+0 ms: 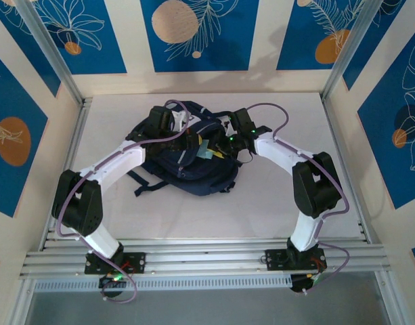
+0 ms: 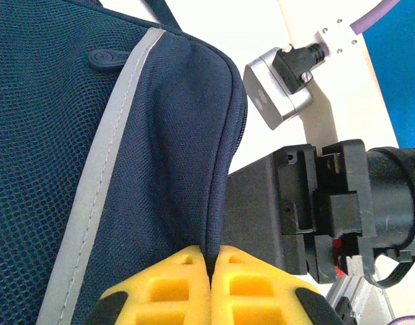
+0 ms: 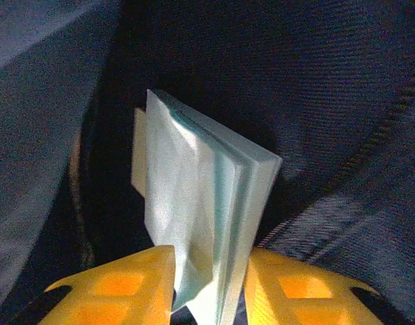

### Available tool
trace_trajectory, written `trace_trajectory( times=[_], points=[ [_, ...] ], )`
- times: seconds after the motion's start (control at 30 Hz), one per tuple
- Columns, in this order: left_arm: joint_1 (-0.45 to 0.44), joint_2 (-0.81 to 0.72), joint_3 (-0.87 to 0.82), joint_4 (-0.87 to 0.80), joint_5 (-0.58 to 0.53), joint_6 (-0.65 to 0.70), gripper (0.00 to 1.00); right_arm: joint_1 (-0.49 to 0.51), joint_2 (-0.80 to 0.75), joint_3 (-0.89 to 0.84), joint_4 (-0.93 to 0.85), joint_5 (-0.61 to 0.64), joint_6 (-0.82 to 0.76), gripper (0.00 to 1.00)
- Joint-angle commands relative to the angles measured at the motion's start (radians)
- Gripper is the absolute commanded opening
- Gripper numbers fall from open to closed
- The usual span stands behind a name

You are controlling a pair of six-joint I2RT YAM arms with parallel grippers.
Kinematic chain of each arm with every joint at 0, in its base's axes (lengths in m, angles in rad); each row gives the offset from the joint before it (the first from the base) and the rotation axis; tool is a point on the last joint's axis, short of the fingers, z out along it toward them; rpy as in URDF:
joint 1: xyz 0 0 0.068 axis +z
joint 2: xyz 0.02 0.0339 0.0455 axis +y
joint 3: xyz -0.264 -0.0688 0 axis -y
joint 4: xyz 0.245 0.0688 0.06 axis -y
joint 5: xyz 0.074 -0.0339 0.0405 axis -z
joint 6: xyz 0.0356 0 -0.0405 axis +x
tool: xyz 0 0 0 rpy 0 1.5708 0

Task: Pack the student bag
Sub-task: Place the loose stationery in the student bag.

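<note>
Two robot arms meet over the student bag (image 1: 187, 172), a large dark navy fabric backpack with pale grey stripes, lying mid-table, slightly towards the far side.

The left gripper (image 2: 210, 261) has its yellow jaws pressed together on a fold of the bag's rim, holding the mouth up. The right gripper (image 3: 210, 257) has its jaws close against both faces of a thin, pale mint-green plastic-wrapped packet (image 3: 200, 196), seemingly pinching it inside the dark opening. If the left pinch slips, the mouth would likely sag onto the packet. The packet's far corner could also snag on the zip edge to its right. The two wrists sit close together, so a sideways move risks a bump. The white table (image 1: 275, 210) offers open room near and right of the bag.
</note>
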Motion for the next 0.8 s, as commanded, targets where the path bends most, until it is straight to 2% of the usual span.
trace_trajectory(
  times=[0.0, 0.27, 0.37, 0.43, 0.53, 0.67, 0.77],
  points=[
    [-0.026, -0.034, 0.037, 0.079, 0.084, -0.025, 0.00, 0.010, -0.022, 0.012, 0.060, -0.057, 0.021, 0.28],
    [-0.045, -0.008, 0.036, 0.140, 0.113, -0.073, 0.00, 0.035, 0.116, 0.069, 0.149, -0.122, 0.073, 0.26],
    [-0.050, 0.005, 0.045, 0.143, 0.115, -0.077, 0.00, 0.032, 0.139, 0.088, 0.118, -0.131, 0.066, 0.27],
    [-0.053, 0.015, 0.044, 0.150, 0.112, -0.082, 0.00, 0.024, 0.102, 0.068, 0.088, -0.105, 0.041, 0.31],
    [-0.053, 0.029, 0.040, 0.158, 0.100, -0.091, 0.01, 0.003, 0.007, 0.017, 0.001, -0.038, -0.019, 0.42],
    [-0.053, 0.028, 0.037, 0.146, 0.071, -0.085, 0.22, -0.003, -0.138, -0.061, -0.136, 0.062, -0.116, 0.55],
    [-0.049, 0.006, 0.028, 0.121, 0.029, -0.069, 0.46, 0.013, -0.224, -0.116, -0.216, 0.112, -0.177, 0.59]
  ],
)
